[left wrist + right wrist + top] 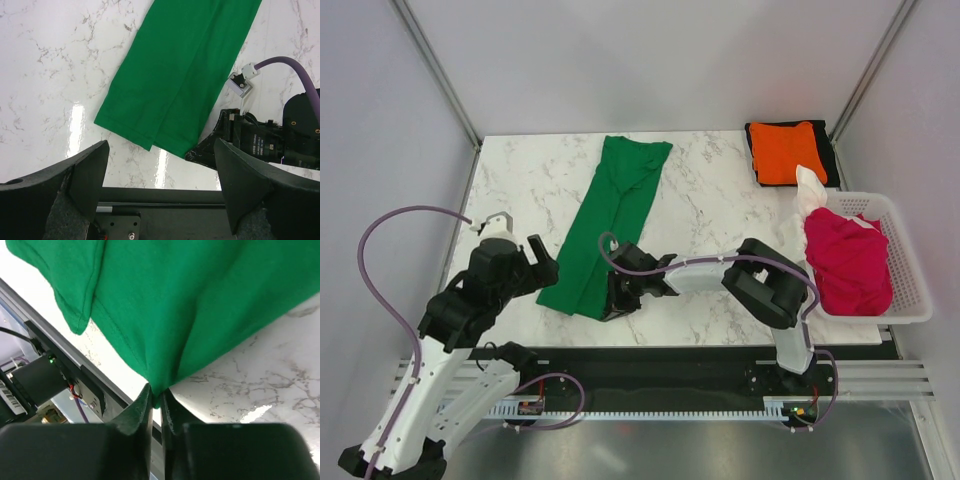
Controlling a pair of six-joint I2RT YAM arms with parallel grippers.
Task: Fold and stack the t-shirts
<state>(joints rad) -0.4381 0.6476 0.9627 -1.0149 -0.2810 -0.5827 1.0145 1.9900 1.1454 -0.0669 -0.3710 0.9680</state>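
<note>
The green shirt [610,225], folded lengthwise into a long strip, lies aslant on the tabletop [520,180], running from the middle of the far edge to the near edge. The right hand [612,306] has its jaws almost closed on the near right corner of the hem, with a thin pinch of green cloth between them. The left hand [542,265] hangs wide open and empty above the near left corner, touching nothing. The step looks to be laying the strip straight. It would go best if the left hand took its own corner before any lift, so that both corners rise level and the hem comes square instead of twisting. The right pinch seems close to the cloth's edge, so a slow lift would guard against a slip. The right wrist view alone shows the cloth actually caught between the jaws, and a second layer's corner lying apart from the pinch. The left wrist view shows the hem stepped where two folds meet. Only the top view takes in the orange shirt [785,150] lying on the black shirt [830,155] at the far right corner, and the red shirt [845,260] and white shirt [812,190] in the basket [910,250] at the right edge.
</note>
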